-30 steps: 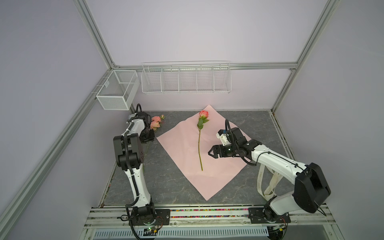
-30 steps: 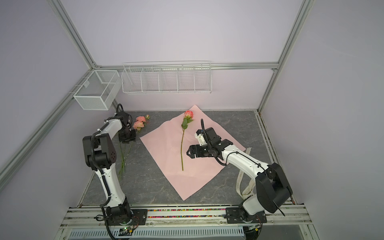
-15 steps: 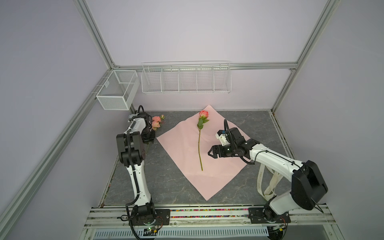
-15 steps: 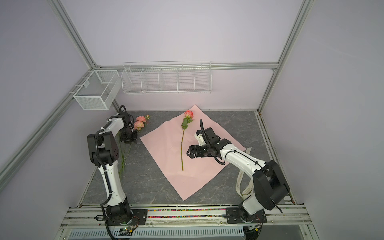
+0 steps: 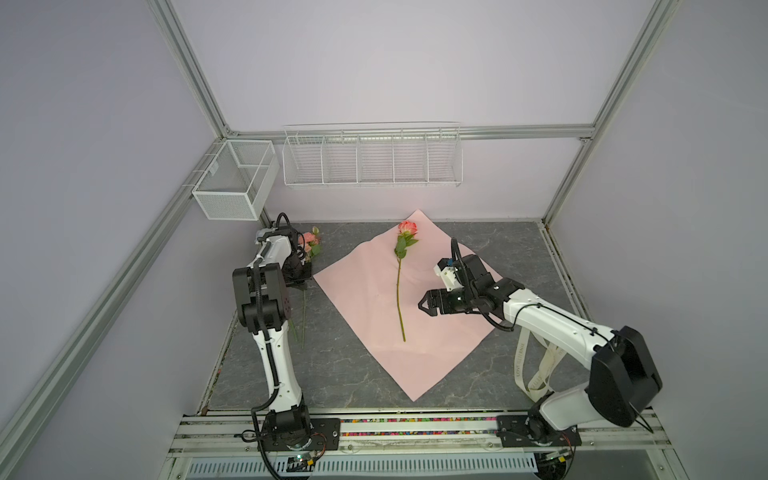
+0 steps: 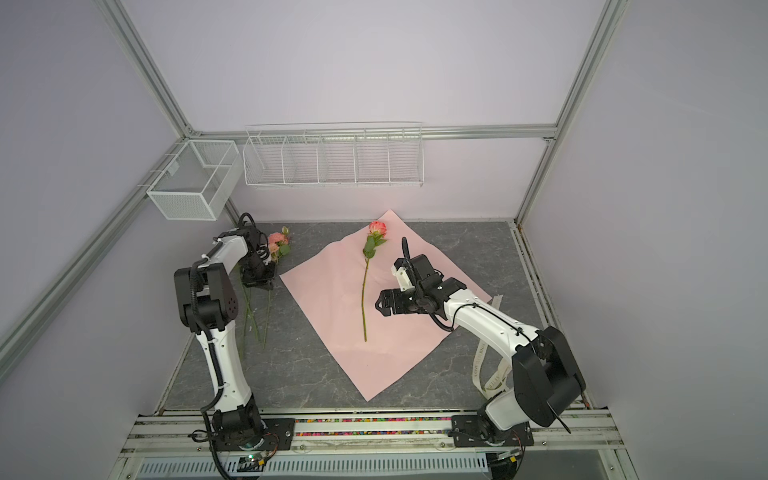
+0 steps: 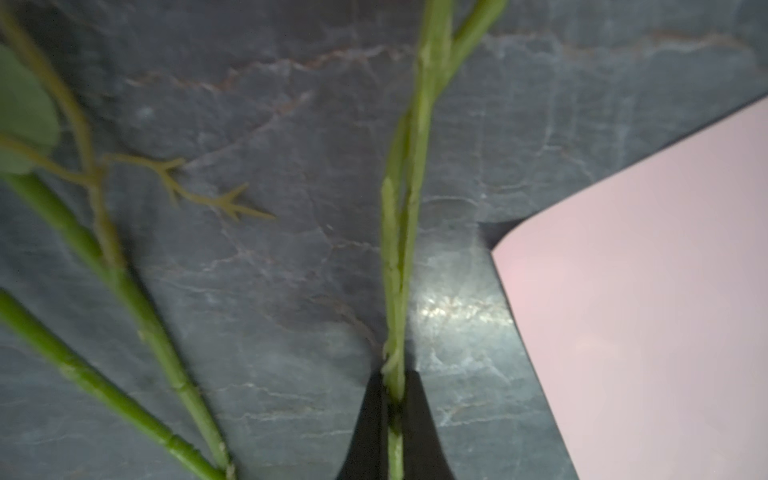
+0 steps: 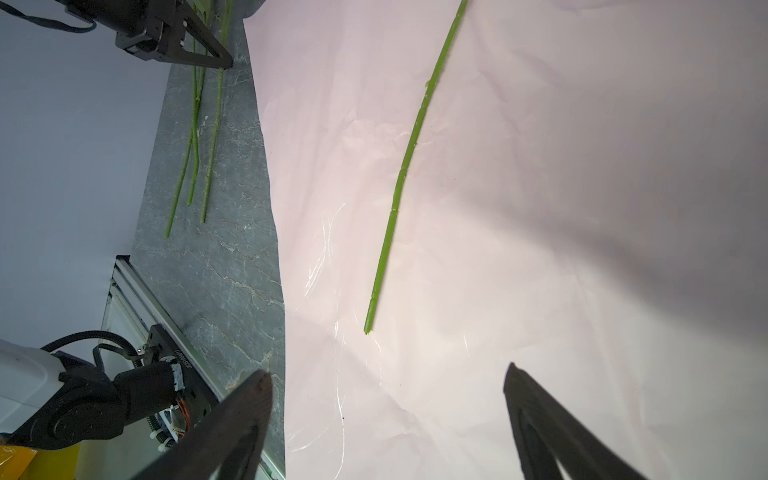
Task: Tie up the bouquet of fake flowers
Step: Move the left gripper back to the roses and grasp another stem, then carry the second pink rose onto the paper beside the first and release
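Grey marbled tabletop, enclosed by lilac walls. The bouquet of fake flowers lay untied at its left rear, with a stem clamped between the closed fingers of the left gripper. A single rose lay apart on the pink paper sheet. The right gripper hovered just beside the rose's stalk, jaws spread and holding nothing. A cream ribbon lay beneath the right arm.

Pink wrapping paper sheet: flat, lightly creased, set cornerwise on the grey marbled tabletop.
Cream lettered ribbon: looped just off the sheet's near-right edge, partly hidden.
White wire rack: wall-mounted beyond the sheet's far corner.
White mesh basket: far-left of the sheet.
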`<act>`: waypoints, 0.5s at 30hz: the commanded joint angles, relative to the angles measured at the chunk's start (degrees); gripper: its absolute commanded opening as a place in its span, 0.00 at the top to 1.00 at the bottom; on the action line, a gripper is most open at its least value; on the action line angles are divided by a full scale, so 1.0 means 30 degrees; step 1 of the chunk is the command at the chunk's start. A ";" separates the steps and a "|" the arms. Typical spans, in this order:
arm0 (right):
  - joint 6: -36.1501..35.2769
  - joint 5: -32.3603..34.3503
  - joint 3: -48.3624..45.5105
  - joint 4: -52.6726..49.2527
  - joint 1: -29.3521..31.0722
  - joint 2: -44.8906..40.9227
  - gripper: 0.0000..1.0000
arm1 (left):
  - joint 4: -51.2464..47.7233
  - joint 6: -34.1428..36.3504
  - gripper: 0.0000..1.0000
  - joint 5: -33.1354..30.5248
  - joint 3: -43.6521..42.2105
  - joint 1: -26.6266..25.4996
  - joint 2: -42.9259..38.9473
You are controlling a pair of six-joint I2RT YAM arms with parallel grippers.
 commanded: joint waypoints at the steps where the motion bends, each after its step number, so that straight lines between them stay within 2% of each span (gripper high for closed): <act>1: -0.0377 0.0470 -0.0480 -0.0554 0.0135 -0.0941 0.09 | -0.0803 0.0622 0.99 0.1278 -0.0814 -0.0207 -0.1792; 9: 0.0000 0.1507 -0.1233 -0.0732 0.0133 -0.2347 0.09 | 0.0579 -0.1292 1.00 0.3545 -0.3546 -0.0939 -0.5771; 15: 0.0351 0.3615 -0.1977 -0.1327 0.0084 -0.3832 0.08 | 0.1000 -0.3089 1.00 0.4642 -0.3986 -0.3202 -0.7204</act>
